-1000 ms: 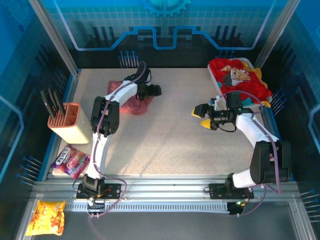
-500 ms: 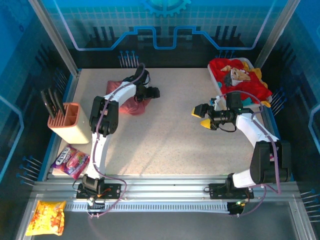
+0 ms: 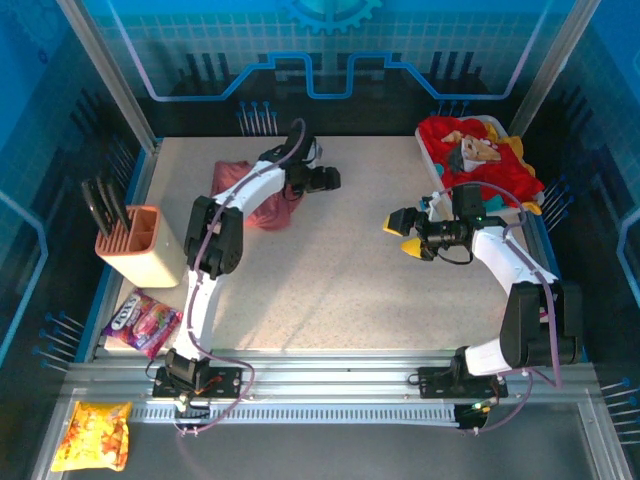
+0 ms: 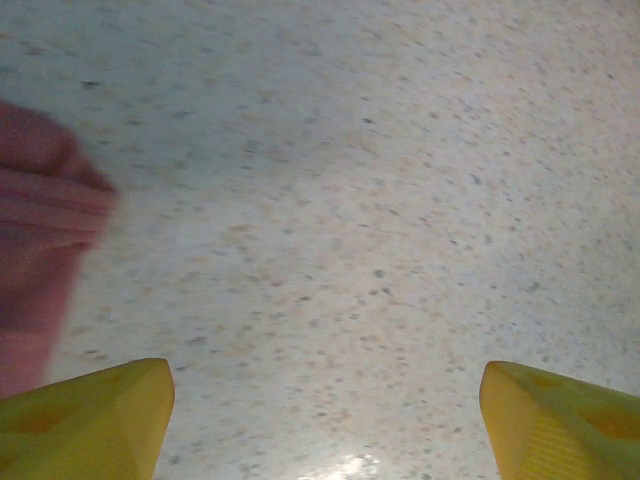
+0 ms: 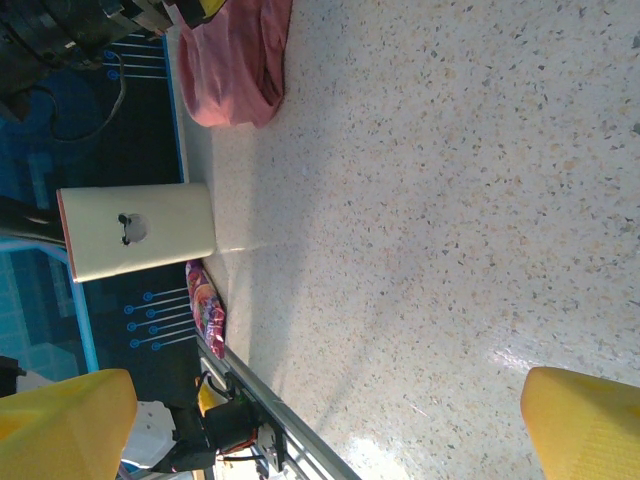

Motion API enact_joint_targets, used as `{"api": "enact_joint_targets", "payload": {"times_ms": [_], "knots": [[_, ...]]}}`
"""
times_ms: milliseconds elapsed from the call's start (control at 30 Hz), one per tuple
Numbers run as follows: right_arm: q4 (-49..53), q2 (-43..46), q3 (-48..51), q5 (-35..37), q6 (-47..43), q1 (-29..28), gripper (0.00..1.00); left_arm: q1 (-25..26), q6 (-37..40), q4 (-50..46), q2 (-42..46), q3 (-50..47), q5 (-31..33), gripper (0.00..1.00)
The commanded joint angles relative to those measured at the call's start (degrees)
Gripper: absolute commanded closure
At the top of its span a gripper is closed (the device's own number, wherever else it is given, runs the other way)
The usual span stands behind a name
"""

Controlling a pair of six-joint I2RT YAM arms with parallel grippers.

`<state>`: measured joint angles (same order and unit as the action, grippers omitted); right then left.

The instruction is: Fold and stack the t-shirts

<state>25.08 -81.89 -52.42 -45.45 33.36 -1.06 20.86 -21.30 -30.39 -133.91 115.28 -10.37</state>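
Note:
A dusty pink t-shirt (image 3: 268,213) lies bunched at the table's back left; its edge shows at the left of the left wrist view (image 4: 40,250). My left gripper (image 3: 325,180) hovers just right of it, open, with only bare tabletop between its yellow fingertips (image 4: 85,415). More t-shirts, mostly red (image 3: 495,165), are heaped in a white tray (image 3: 433,160) at the back right. Near the table's middle right my right gripper (image 3: 405,232) stands open and empty; in its wrist view the pink t-shirt (image 5: 235,60) lies far ahead.
A cream and orange holder (image 3: 140,245) with dark utensils stands at the left edge, also in the right wrist view (image 5: 135,230). A pink candy packet (image 3: 140,322) lies in front of it. An orange snack bag (image 3: 92,435) sits beyond the near rail.
My left gripper has moved to the right, away from the pink t-shirt, still open. The right arm has not moved.

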Motion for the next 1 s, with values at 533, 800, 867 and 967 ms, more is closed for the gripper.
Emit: {"api": "enact_joint_targets", "payload": {"times_ms": [533, 800, 867, 967], "knots": [[1.3, 0.9, 0.0, -0.9, -0.6, 0.4, 0.00, -1.9, 2.8, -7.3, -4.3, 0.0, 14.1, 0.20], [1.9, 0.8, -0.3, -0.7, -0.8, 0.2, 0.00, -5.6, 4.1, -6.4, -3.4, -1.8, 14.2, 0.20], [2.1, 0.9, -0.4, -0.5, -0.8, 0.2, 0.00, -6.5, 4.4, -6.3, -3.4, -2.0, 14.0, 0.20], [2.7, 0.9, -0.7, -0.5, -1.0, 0.2, 0.00, -7.5, 5.3, -5.7, -3.2, -2.9, 13.9, 0.20]]}}
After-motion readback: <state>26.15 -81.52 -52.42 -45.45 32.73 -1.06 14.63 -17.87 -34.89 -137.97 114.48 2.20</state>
